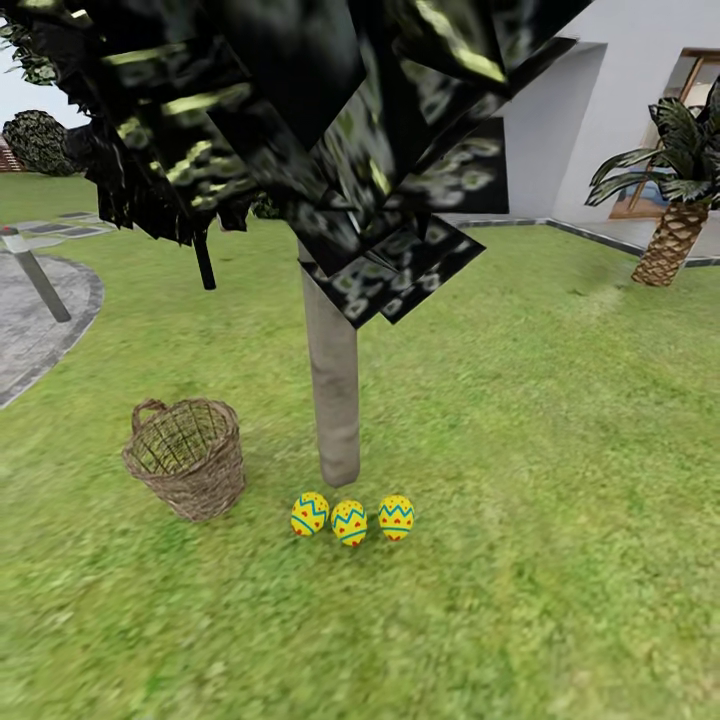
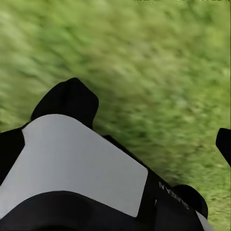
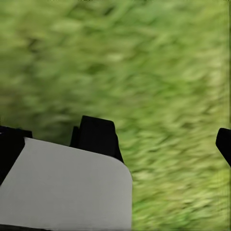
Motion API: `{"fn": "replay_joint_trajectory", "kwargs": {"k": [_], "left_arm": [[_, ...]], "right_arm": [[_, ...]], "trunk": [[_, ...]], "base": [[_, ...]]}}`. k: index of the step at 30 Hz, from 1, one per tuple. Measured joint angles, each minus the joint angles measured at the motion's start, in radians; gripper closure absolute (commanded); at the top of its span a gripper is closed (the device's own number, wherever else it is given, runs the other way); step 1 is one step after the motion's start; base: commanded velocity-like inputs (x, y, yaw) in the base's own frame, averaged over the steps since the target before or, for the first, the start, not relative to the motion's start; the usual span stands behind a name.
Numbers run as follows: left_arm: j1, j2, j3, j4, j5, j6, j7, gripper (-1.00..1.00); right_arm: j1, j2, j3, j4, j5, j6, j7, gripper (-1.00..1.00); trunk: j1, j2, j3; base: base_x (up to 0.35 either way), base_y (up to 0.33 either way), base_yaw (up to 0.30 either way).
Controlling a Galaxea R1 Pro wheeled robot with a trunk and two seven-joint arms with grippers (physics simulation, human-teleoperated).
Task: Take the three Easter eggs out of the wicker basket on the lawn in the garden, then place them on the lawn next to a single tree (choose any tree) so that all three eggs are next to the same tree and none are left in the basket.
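At the tree (image 1: 333, 400) base, three Easter eggs (image 1: 350, 521) sat in a row on the lawn (image 1: 560, 480); one wicker basket (image 1: 187, 457) stood beside, apparently empty. Both grippers' jaws: open, gripping nothing.

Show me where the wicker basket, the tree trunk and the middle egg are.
wicker basket (image 1: 190, 478): head view, on its woven front wall.
tree trunk (image 1: 334, 390): head view, on the pale bark, mid-height.
middle egg (image 1: 349, 522): head view, on its zigzag band.
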Motion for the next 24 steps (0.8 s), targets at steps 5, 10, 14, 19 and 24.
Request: {"fn": "replay_joint_trajectory", "kwargs": {"k": [5, 10, 14, 19, 24], "left_arm": [[0.0, -0.003, 0.0, 0.029, -0.028, -0.059, -0.001, -1.0], [0.0, -0.004, 0.002, 0.033, -0.051, -0.067, 0.0, -1.0], [0.0, -0.004, 0.002, 0.042, -0.054, -0.099, 0.001, -1.0], [0.0, -0.006, 0.003, 0.058, -0.054, -0.126, 0.001, -1.0], [0.0, -0.007, 0.003, 0.061, -0.054, -0.13, 0.001, -1.0]], "right_arm": [[0.0, 0.001, 0.0, 0.0, 0.0, 0.0, 0.0, -1.0], [0.0, 0.001, 0.0, 0.0, 0.0, 0.0, 0.0, -1.0], [0.0, 0.001, 0.0, 0.0, 0.0, 0.0, 0.0, -1.0], [0.0, 0.002, 0.0, 0.0, 0.0, 0.0, 0.0, -1.0], [0.0, 0.002, 0.0, 0.0, 0.0, 0.0, 0.0, -1.0]], "trunk": [[-0.012, 0.021, 0.01], [-0.012, 0.021, 0.01], [-0.012, 0.021, 0.01], [-0.011, 0.021, 0.009], [-0.011, 0.021, 0.009]], "base": [[0.0, 0.0, 0.0], [0.0, 0.0, 0.0], [-0.051, 0.017, 0.0], [-0.27, 0.032, 0.0], [-0.331, 0.003, 0.0]]}}
